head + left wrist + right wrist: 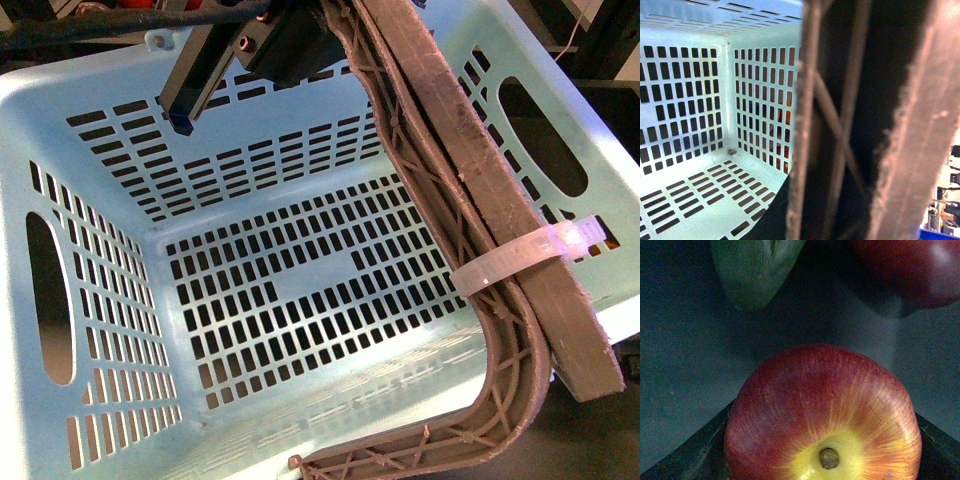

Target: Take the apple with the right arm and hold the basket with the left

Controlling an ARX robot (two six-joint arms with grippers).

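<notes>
The mint-green basket (120, 300) fills the front view, tilted toward the camera and empty inside. Its brown-grey swing handle (470, 190), bound with a white zip tie (530, 255), runs up to my left gripper (248, 52), which is shut on the handle at the top of the view. In the left wrist view the handle (920, 125) is very close, with the basket's slotted inside (690, 100) behind it. In the right wrist view my right gripper (822, 445) is shut on the red apple (815, 400), its yellow stem patch facing the camera. The dark fingers (687, 460) flank it.
Beyond the apple, a dark green mango (752, 270) and a round dark red fruit (910, 270) lie on a grey surface (680, 350). The basket hides the table in the front view. Dark frame parts show behind its far rim.
</notes>
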